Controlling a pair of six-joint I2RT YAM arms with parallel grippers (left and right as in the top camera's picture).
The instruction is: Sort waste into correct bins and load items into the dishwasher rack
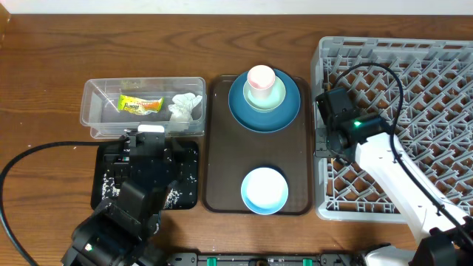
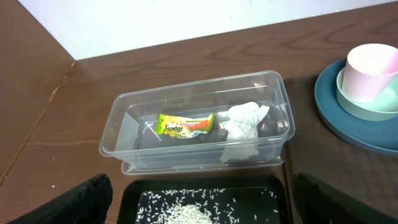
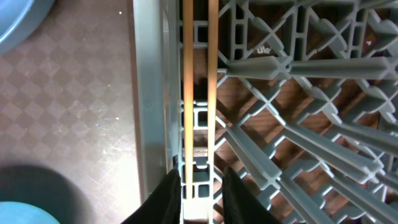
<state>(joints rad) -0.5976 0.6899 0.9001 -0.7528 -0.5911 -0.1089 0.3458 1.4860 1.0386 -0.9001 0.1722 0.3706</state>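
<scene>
The clear tub (image 1: pixel 144 83) (image 2: pixel 186 87) holds the snack wrapper (image 1: pixel 139 105) (image 2: pixel 185 126) and the white tissue (image 1: pixel 185 106) (image 2: pixel 244 121). In front of it, the black tray (image 1: pixel 188 166) (image 2: pixel 132 190) holds rice grains (image 2: pixel 186 213). My left gripper (image 1: pixel 151 144) (image 2: pixel 199 208) hangs open and empty above the tray. My right gripper (image 1: pixel 324 140) (image 3: pixel 202 193) is at the left edge of the grey rack (image 1: pixel 414 66) (image 3: pixel 298 68), opening around the wooden chopsticks (image 3: pixel 186 93), which lie along the rack's wall.
The brown serving tray (image 1: pixel 222 148) (image 3: pixel 74 93) sits between the bins and the rack. At its back, the dark blue plate (image 1: pixel 240 111) (image 2: pixel 329 106) carries the mint bowl (image 1: pixel 275 96) with the pink cup (image 1: pixel 261 77) (image 2: pixel 371 71) inside. The pale blue bowl (image 1: pixel 264 190) is at its front.
</scene>
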